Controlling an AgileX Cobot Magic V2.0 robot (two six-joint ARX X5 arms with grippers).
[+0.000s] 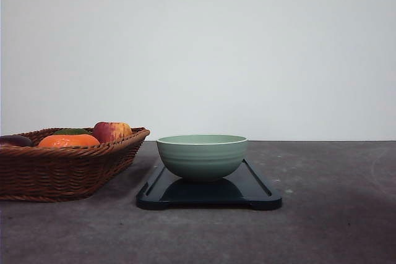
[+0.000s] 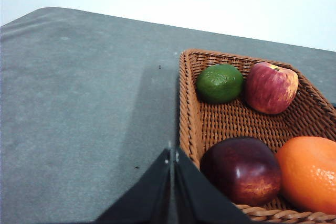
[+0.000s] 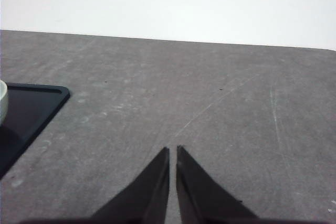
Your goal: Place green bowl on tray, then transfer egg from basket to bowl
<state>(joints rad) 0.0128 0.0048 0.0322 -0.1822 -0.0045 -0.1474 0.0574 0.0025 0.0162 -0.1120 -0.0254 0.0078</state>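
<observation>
The pale green bowl (image 1: 202, 157) stands upright on the dark tray (image 1: 260, 193) at the table's middle. The brown wicker basket (image 1: 62, 171) sits to its left. The egg (image 2: 241, 170), a smooth dark reddish-brown oval, lies in the basket by its near rim and shows as a dark shape (image 1: 15, 141) at the far left. My left gripper (image 2: 172, 153) is shut and empty, over the table just outside the basket's rim (image 2: 186, 103), close beside the egg. My right gripper (image 3: 172, 149) is shut and empty over bare table, with the tray's corner (image 3: 31, 108) and a sliver of the bowl (image 3: 2, 103) off to its side.
In the basket also lie a red-yellow apple (image 2: 270, 87), a green fruit (image 2: 219, 83) and an orange fruit (image 2: 310, 174). Grey table stretches to the right of the tray (image 1: 334, 202). A white wall stands behind the table.
</observation>
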